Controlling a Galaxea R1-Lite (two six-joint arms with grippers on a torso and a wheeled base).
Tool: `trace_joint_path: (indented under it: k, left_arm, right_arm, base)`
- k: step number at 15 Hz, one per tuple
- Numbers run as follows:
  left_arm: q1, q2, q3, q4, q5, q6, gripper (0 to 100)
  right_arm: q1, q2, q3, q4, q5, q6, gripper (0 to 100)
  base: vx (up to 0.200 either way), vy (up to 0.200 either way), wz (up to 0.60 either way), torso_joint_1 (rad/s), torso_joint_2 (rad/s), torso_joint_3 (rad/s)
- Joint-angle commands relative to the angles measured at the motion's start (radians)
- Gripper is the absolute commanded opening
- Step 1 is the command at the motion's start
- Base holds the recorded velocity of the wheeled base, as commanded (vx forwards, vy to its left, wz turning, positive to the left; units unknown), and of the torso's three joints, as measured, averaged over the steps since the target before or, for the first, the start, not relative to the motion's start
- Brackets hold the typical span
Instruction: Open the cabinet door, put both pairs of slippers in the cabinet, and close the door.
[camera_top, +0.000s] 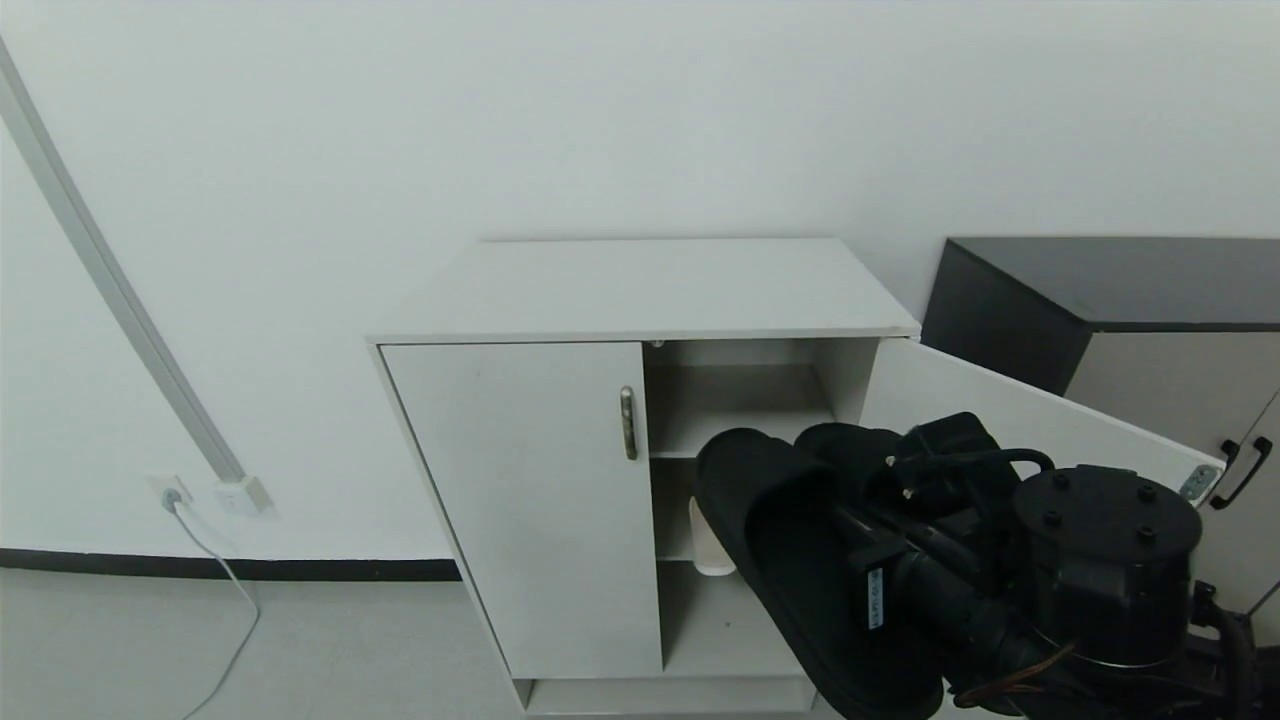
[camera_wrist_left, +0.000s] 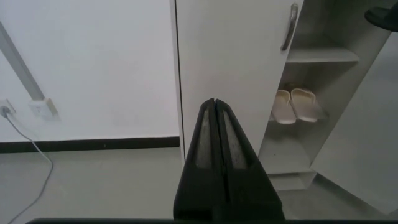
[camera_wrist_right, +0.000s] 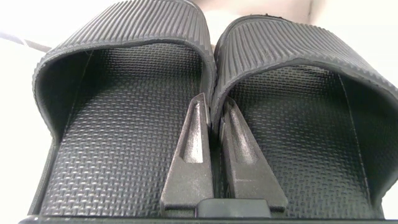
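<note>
Two black slippers (camera_top: 790, 540) hang side by side in the right hand (camera_wrist_right: 213, 102), at about 5 o'clock in the head view, in front of the open half of the cabinet (camera_top: 650, 290). The right wrist view shows one finger inside each slipper. The fingers are drawn nearly together and pinch the two neighbouring strap walls between them. The toes point toward 11 o'clock, at the cabinet's opening, and whether they have crossed its front edge cannot be told.

The cabinet is white and stands against a white wall (camera_top: 600, 120). Its left door (camera_top: 520, 500) is closed, with a metal handle (camera_top: 627, 422) upright at the door's 3 o'clock edge. Its right door (camera_top: 1000, 410) is swung wide out toward 3 o'clock. Inside are an upper shelf (camera_top: 730, 430), a middle shelf (camera_wrist_left: 292, 121) and a bottom board (camera_top: 720, 630).

One pair of pale slippers (camera_wrist_left: 297, 104) lies on the middle shelf, the two touching, toes toward the back. In the head view a bit of them shows just at 9 o'clock of the black pair.

The left hand (camera_wrist_left: 214, 102) is held low and well apart from the cabinet, out in front of the closed left door. Its fingers are pressed flat together with nothing between them.

At 3 o'clock of the cabinet, behind the open door, stands a dark cabinet (camera_top: 1120, 290). At 9 o'clock, low on the wall, is a socket (camera_top: 172, 493) with a cable (camera_top: 235, 600) running down to the floor (camera_top: 330, 650).
</note>
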Motion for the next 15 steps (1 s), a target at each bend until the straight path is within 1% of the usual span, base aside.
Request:
trace_joint_path:
  k: [1,9,15]
  left_arm:
    - [0.0,0.001,-0.002,0.0,0.0,0.0,0]
    - [0.0,0.001,0.0,0.0,0.0,0.0,0]
    - [0.0,0.001,0.0,0.0,0.0,0.0,0]
  right_arm:
    - [0.0,0.005,0.0,-0.001,0.0,0.0,0]
    - [0.002,0.008,0.001,-0.001,-0.002,-0.002,0]
    - [0.002,0.022,0.001,-0.002,-0.002,0.0,0]
  base:
    - [0.0,0.0,0.0,-0.173,0.51,0.31]
    - [0.0,0.0,0.0,-0.143,0.48,0.325]
    - [0.0,0.0,0.0,-0.081,0.45,0.366]
